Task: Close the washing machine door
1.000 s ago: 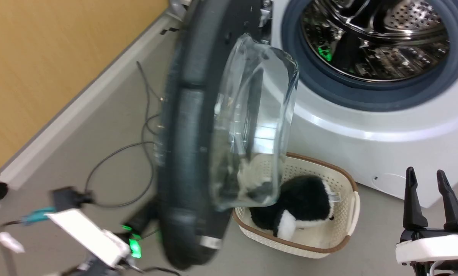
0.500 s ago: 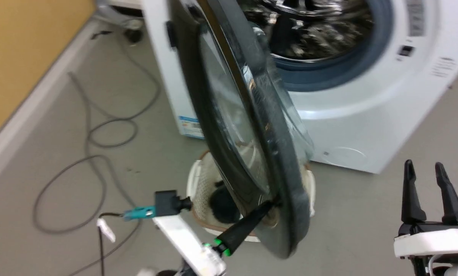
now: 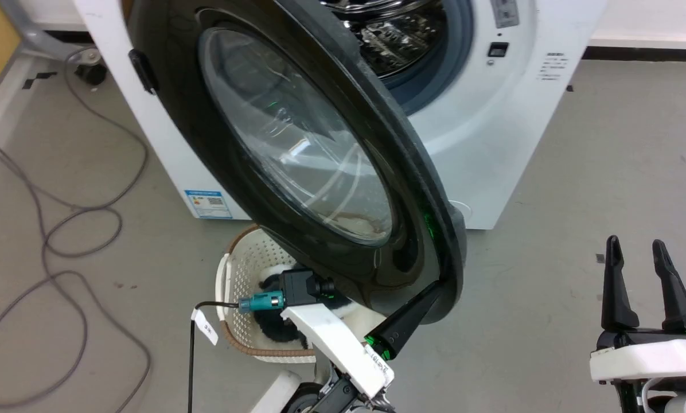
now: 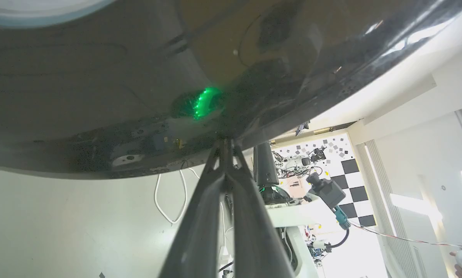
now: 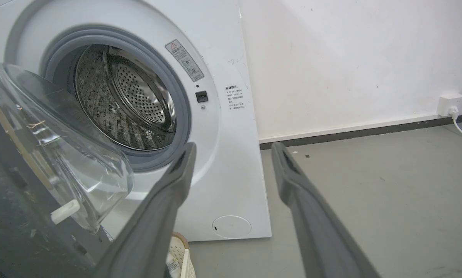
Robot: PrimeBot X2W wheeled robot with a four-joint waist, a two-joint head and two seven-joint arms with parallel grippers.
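The left gripper, fingers pinched together, is pressing the rim of the door, seemingly risking slipping off its curve.

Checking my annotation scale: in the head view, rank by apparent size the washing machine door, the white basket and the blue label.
1. washing machine door, nearest the camera
2. white basket, partly hidden
3. blue label
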